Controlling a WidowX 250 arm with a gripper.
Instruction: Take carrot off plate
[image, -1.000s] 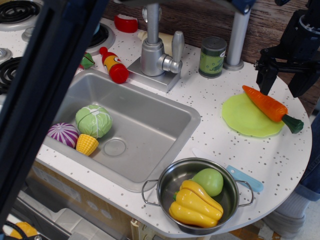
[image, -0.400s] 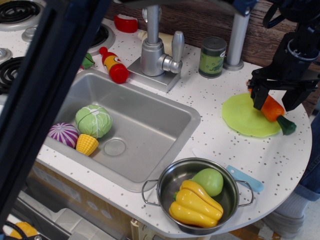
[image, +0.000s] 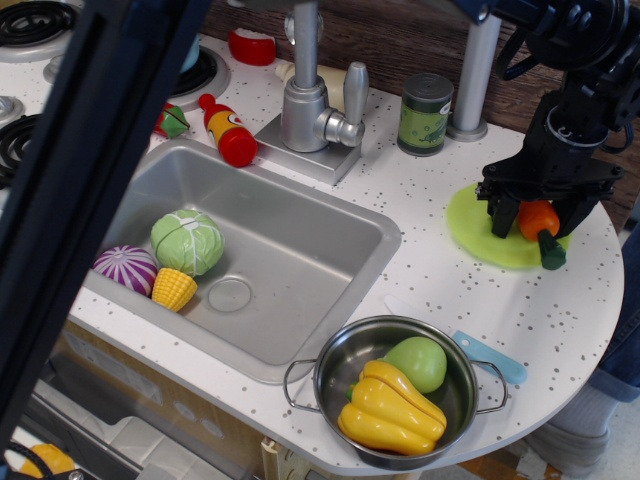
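Note:
The orange carrot (image: 539, 218) with its dark green stem cap lies on the lime-green plate (image: 470, 230) at the right of the counter. My black gripper (image: 532, 220) has come down over the carrot, one finger on each side of it. Only the carrot's thick end and stem show; the tapered end is hidden by the gripper. I cannot tell whether the fingers press on the carrot.
A steel pot (image: 400, 390) with a yellow pepper and a green fruit stands at the front. A blue knife (image: 490, 357) lies beside it. A green can (image: 425, 113) and the faucet (image: 310, 100) stand behind. The sink (image: 250, 260) holds vegetables. A red and yellow bottle (image: 226, 130) lies at its back left.
My gripper has come down over the carrot. The carrot has turned, its stem now pointing toward the front.

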